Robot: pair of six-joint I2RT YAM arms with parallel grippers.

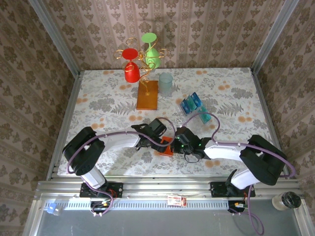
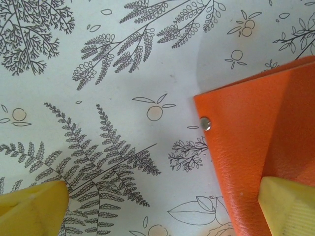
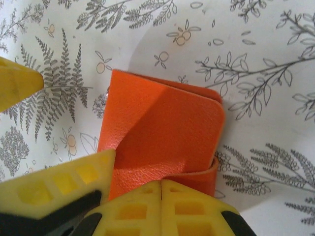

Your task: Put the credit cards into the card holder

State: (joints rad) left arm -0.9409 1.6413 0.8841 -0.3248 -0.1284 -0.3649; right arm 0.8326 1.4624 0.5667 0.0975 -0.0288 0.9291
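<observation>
The orange card holder (image 1: 166,147) lies on the fern-print cloth near the front middle, between both grippers. My right gripper (image 3: 161,184) is shut, its yellow tips pinched on the card holder (image 3: 167,123) at its near edge, where one leaf lifts off the other. My left gripper (image 2: 160,209) is open over the card holder's left edge (image 2: 256,128); its right finger (image 2: 290,206) sits over the orange leather and the left one over bare cloth. The small snap (image 2: 205,123) shows. The credit cards (image 1: 192,104), blue and teal, lie in a bunch farther back on the right.
A gold wire stand (image 1: 142,59) with a red and a green cup rises from an orange-brown base (image 1: 147,95) at the back middle. A pale translucent cup (image 1: 166,83) stands beside it. Metal rails frame the table (image 1: 98,103).
</observation>
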